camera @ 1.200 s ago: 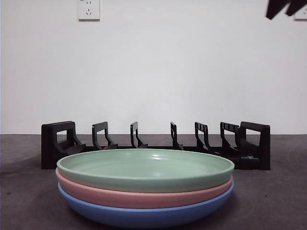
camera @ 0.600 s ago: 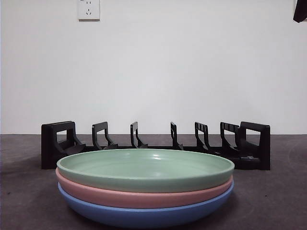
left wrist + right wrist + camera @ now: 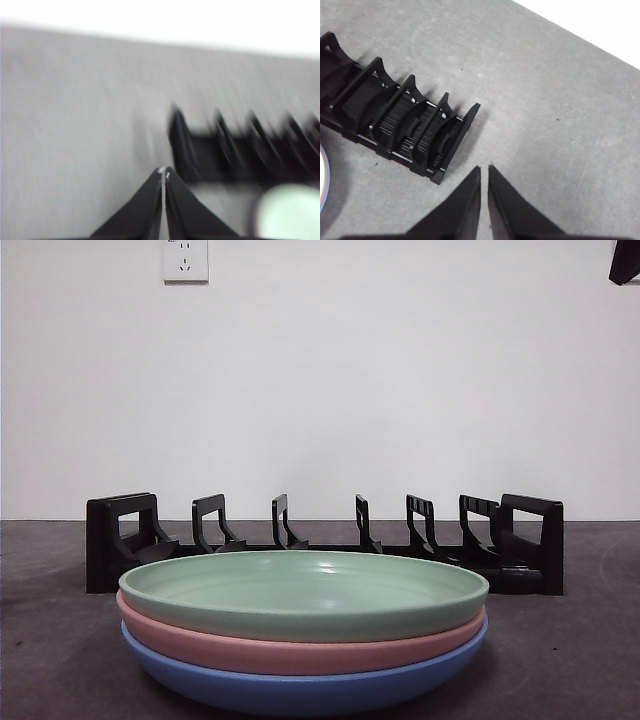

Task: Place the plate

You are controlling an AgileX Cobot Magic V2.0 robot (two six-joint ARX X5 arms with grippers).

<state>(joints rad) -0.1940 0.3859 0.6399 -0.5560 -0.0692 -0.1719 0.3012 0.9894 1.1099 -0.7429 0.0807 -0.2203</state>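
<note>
A green plate (image 3: 303,592) tops a stack on a pink plate (image 3: 300,647) and a blue plate (image 3: 300,687) at the near middle of the table. A black slotted rack (image 3: 325,540) stands behind the stack. My left gripper (image 3: 164,172) is shut and empty above the table, near one end of the rack (image 3: 240,155); its view is blurred and shows the green plate (image 3: 290,212) at the edge. My right gripper (image 3: 484,170) is shut and empty above bare table, just off the rack's other end (image 3: 395,120).
A black arm tip (image 3: 625,260) shows at the top right corner of the front view. A wall socket (image 3: 185,258) is on the white wall behind. The dark grey tabletop (image 3: 545,100) spreads beyond the rack's end.
The black arm tip at the top right of the front view has drawn back toward the corner and shows smaller. Plates and rack have not moved.
</note>
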